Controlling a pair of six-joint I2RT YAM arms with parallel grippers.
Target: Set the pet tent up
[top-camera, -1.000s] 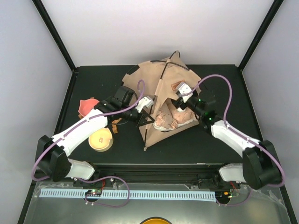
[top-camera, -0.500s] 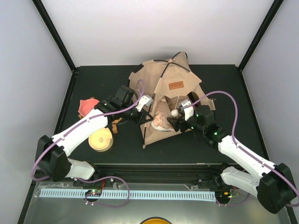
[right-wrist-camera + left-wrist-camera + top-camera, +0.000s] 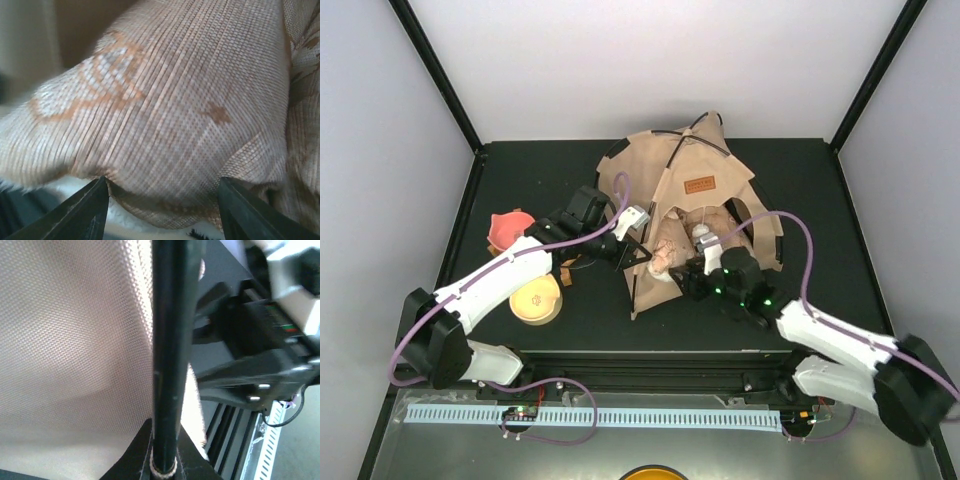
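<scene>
Since a second ago the right arm has dropped from high on the tent's right side to low in front of its doorway, and the tent's front panel has settled back, so its brown label patch (image 3: 699, 183) shows in full. The right gripper (image 3: 686, 274) now points into the opening. In the right wrist view its two dark fingertips (image 3: 92, 210) stand apart on either side of a bulging corner of the patterned cushion (image 3: 165, 100). The fabric fills the gap between them. Whether they already press it or only flank it I cannot tell.

The left gripper (image 3: 625, 250) has stayed where it was, clenched on the thin black pole (image 3: 167, 365) that runs along the left edge of the doorway. In the left wrist view the pole passes straight up between the fingers, with tan canvas to its left and the black body of the right arm to its right.

The pet tent (image 3: 690, 160) stands upright at the middle back of the black table (image 3: 800, 180), its poles crossing at the peak. The cushion bulges out of the doorway, between the two grippers.

To the left, well apart from the tent, a pink bowl (image 3: 508, 228) sits near the table's edge. A round tan dish (image 3: 536, 298) lies nearer the arm bases, beside the left arm.
</scene>
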